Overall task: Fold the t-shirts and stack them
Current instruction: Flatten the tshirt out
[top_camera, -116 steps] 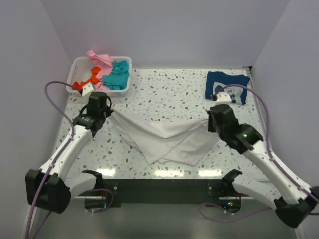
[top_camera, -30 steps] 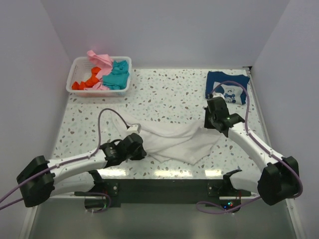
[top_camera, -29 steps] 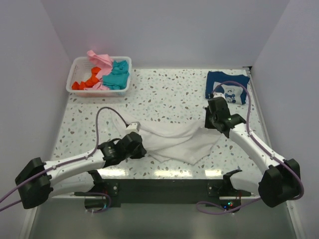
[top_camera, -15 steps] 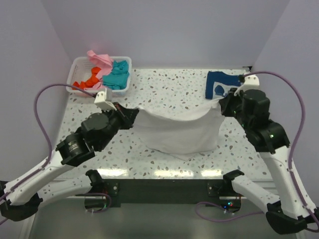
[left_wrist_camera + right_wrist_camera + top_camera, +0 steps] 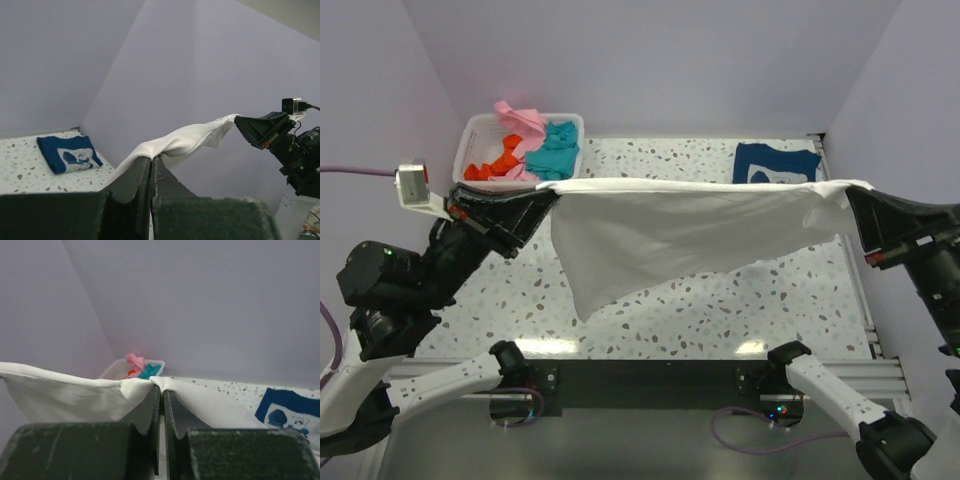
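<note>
Left gripper: clamped on white t-shirt, left of frame.
Right gripper: clamped on its other end, far right.
White t-shirt: stretched taut between them.

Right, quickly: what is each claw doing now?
Left claw: shut on the plain white cloth t-shirt.
Right claw: shut on the same t-shirt's other end.

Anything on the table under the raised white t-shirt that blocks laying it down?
Nothing visible. The white cloth t-shirt hangs over speckled table; the folded navy t-shirt and white slotted basket sit at the far corners.
</note>
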